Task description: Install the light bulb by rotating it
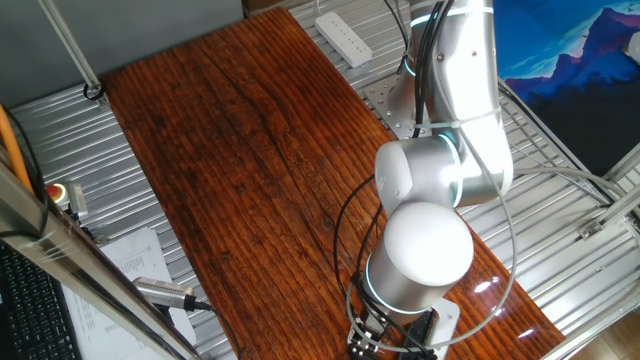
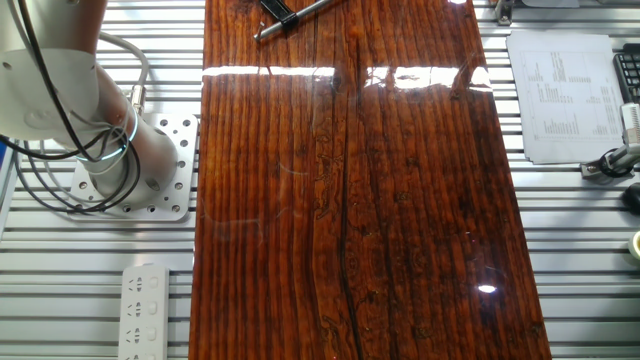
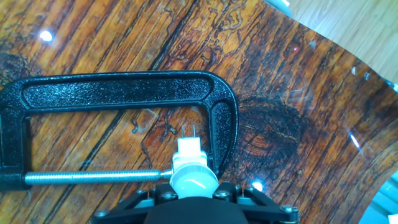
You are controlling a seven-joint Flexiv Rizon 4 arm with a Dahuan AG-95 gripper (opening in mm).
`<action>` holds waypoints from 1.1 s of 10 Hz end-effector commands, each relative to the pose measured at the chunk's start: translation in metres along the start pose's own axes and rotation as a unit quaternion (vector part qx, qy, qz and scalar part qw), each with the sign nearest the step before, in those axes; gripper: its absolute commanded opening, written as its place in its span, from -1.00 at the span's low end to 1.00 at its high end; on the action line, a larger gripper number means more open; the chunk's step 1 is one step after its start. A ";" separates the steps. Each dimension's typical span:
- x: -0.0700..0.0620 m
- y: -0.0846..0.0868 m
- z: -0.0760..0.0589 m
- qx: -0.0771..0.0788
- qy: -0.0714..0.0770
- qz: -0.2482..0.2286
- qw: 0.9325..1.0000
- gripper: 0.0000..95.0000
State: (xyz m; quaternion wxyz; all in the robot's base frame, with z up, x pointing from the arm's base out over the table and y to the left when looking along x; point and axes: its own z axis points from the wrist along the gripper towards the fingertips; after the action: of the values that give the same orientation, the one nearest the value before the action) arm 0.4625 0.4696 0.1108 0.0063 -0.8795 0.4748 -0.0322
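Look in the hand view: the light bulb (image 3: 194, 182) sits right at the tips of your claw (image 3: 194, 194), low in the middle of the picture. I cannot tell if the claw is squeezing it or just resting near it, because the fingers are cut off at the bottom edge.

The bulb is small, white and smooth, with a round dome. A little white square piece (image 3: 189, 149) with two thin pins sticks out past it. It is in the air above the black clamp (image 3: 124, 93), which is rough, bumpy metal shaped like a big C. The clamp's shiny screw rod (image 3: 93, 177) has tiny ridges and points toward the bulb.

To do this well, I think you should keep the bulb straight, turn slowly, and not push hard.

The bench (image 1: 250, 180) is dark red wood, glossy, with wavy lines.
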 end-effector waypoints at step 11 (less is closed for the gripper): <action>0.001 -0.001 0.000 0.003 0.003 0.140 0.990 -0.60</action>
State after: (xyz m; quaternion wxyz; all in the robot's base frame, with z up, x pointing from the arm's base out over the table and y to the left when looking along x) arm 0.4628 0.4690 0.1109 0.0103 -0.8163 0.5765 -0.0348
